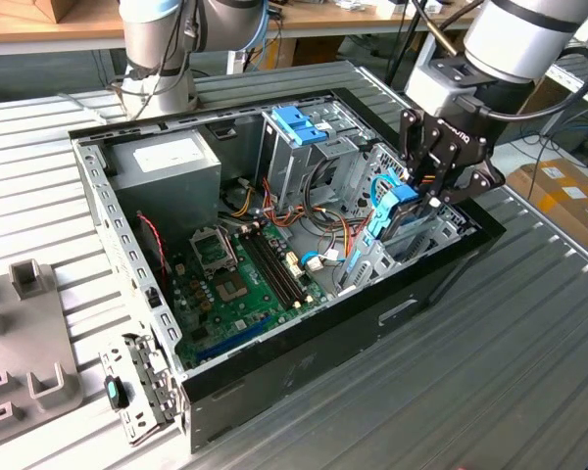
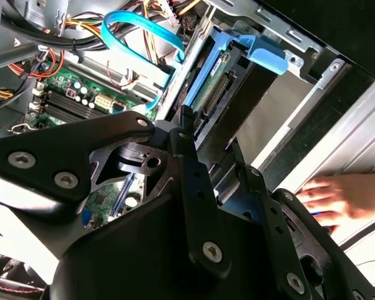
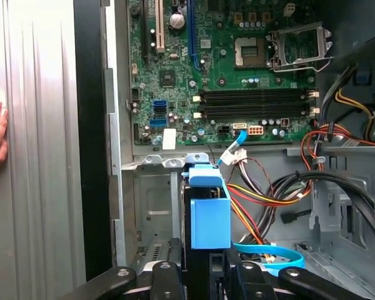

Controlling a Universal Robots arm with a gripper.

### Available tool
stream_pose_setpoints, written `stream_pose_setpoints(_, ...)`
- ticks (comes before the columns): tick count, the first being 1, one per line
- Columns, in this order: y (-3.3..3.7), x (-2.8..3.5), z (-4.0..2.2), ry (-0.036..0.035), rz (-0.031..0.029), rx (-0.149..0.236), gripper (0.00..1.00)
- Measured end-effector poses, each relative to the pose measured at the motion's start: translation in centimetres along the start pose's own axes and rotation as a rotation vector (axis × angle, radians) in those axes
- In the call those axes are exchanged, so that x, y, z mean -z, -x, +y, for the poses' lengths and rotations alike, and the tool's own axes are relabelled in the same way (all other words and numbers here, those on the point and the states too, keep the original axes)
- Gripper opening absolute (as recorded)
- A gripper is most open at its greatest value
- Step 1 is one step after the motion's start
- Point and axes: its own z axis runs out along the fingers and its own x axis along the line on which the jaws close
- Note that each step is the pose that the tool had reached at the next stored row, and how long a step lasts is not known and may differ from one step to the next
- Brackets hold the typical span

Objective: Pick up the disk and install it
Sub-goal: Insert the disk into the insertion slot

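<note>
The disk stands on edge in the drive bay at the front corner of the open computer case, on the exterior view's right. Its light-blue side rail faces up, and its circuit-board edge shows in the second wrist view. My gripper comes down from above and is shut on the disk, one black finger on each flat side. In the first wrist view the gripper straddles the rail's near end.
The case holds a motherboard, a grey power supply, a drive cage with a blue latch and loose cables. A person's hand rests on the table beside the case. A grey fixture lies at the exterior view's left.
</note>
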Motion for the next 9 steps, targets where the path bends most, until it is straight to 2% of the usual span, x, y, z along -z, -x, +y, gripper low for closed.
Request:
stream_pose_setpoints(4, 0.00, -1.14, -0.01, 0.0000, -0.0003, 0.000, 0.35)
stream_pose_setpoints(9, 0.00, -1.23, -0.01, 0.0000, 0.0000, 0.000, 0.35)
